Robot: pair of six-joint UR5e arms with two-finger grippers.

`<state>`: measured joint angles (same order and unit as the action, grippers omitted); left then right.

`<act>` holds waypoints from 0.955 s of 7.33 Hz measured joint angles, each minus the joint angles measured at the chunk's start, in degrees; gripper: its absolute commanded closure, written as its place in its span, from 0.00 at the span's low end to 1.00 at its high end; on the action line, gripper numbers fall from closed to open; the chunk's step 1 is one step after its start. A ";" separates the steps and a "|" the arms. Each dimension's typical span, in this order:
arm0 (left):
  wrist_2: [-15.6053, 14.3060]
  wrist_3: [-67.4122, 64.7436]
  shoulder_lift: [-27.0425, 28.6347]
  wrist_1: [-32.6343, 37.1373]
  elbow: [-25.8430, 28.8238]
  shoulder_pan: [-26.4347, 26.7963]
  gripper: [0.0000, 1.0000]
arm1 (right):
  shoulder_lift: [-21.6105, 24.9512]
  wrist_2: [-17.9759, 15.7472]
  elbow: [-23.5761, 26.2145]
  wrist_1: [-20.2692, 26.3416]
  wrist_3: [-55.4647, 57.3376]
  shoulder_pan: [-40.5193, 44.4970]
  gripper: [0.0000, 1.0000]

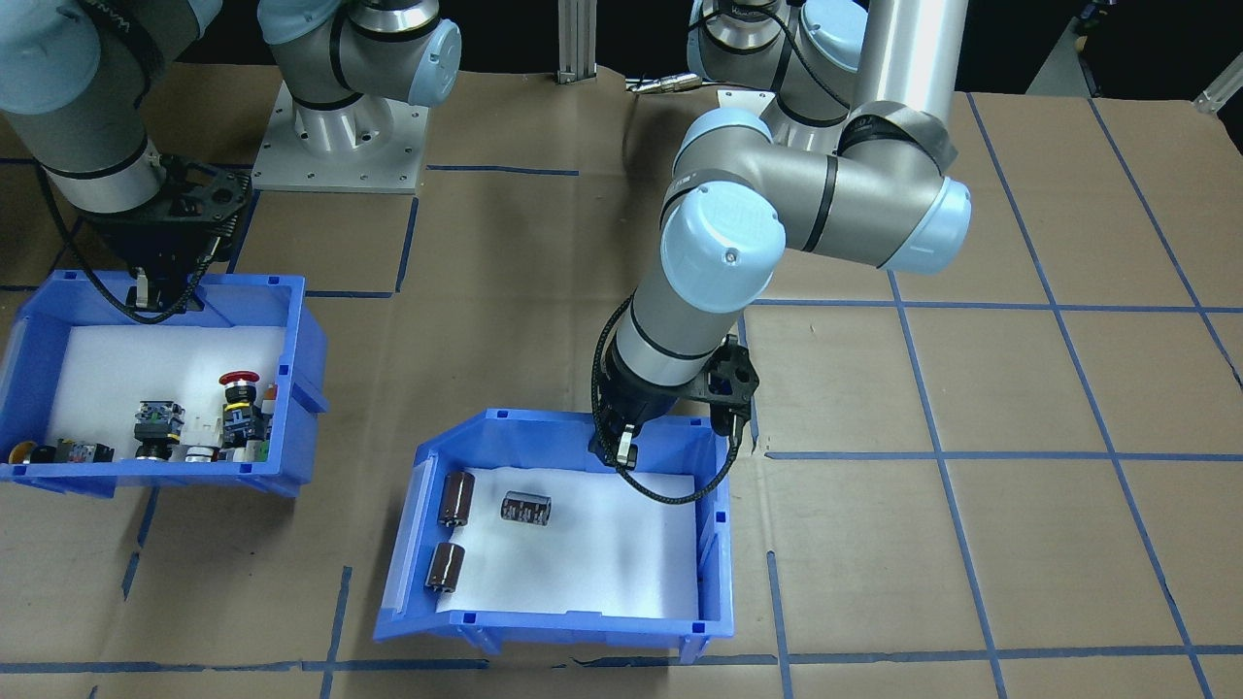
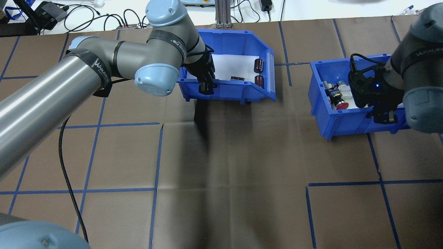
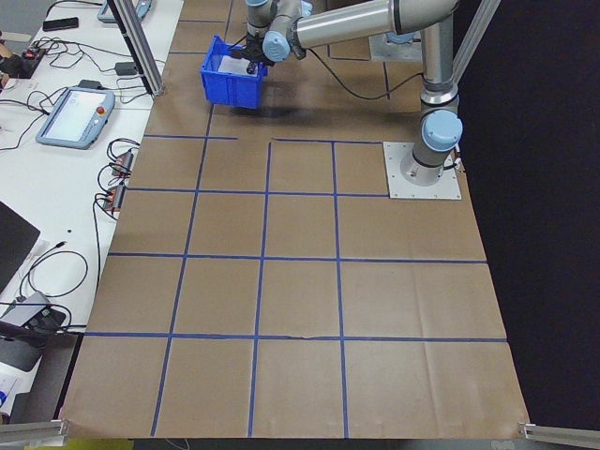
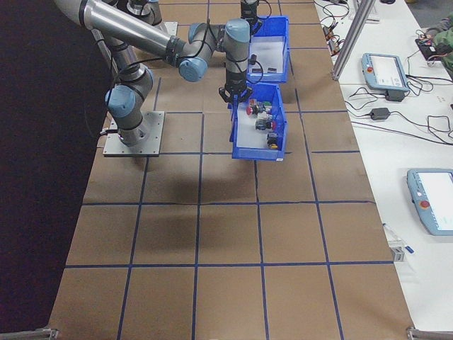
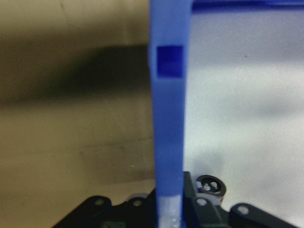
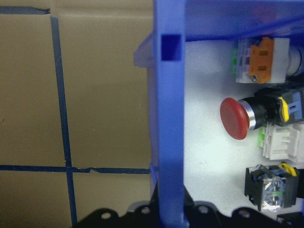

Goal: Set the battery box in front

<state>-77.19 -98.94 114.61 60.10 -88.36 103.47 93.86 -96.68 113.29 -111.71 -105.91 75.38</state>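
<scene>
left gripper [image 1: 621, 449] clamps the battery box [image 1: 714, 544] wall, right gripper [image 1: 160, 291] the switch bin [image 1: 291, 427]; three cylinders [image 1: 455, 499] inside

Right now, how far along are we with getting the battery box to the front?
Done: the left claw is clamped on the back wall of the battery box, as the left wrist view shows, with three dark cylinders inside. In hand: that box sits ahead of the switch bin, which the right claw grips by its wall. Left: release; whether it goes further forward I cannot tell.
</scene>
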 measured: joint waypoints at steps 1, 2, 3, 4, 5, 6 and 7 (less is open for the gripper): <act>0.53 0.06 1.40 -0.51 0.76 -0.22 0.98 | 0.00 0.00 0.03 0.07 0.00 0.02 0.95; 0.72 0.11 2.64 -1.33 1.08 -0.41 0.96 | 0.00 0.00 0.06 0.20 0.00 0.03 0.95; 0.78 0.00 3.61 -2.17 1.20 -0.49 0.95 | 0.00 0.00 0.08 0.38 0.00 0.03 0.95; 0.81 -1.02 4.31 -3.04 1.26 -0.52 0.95 | 0.00 0.00 0.09 0.54 0.00 0.06 0.95; 0.80 -2.80 4.64 -3.68 1.28 -0.54 0.94 | 0.06 0.00 0.22 0.64 0.02 0.09 0.95; 0.76 -4.14 4.81 -4.06 1.28 -0.54 0.93 | 0.13 0.00 0.60 0.64 0.05 0.11 0.95; 0.74 -5.01 4.88 -4.26 1.24 -0.53 0.91 | 0.25 0.00 1.09 0.63 0.14 0.11 0.95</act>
<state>-76.45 -103.96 119.49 55.84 -87.12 102.93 94.12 -96.68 114.37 -111.09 -105.77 75.49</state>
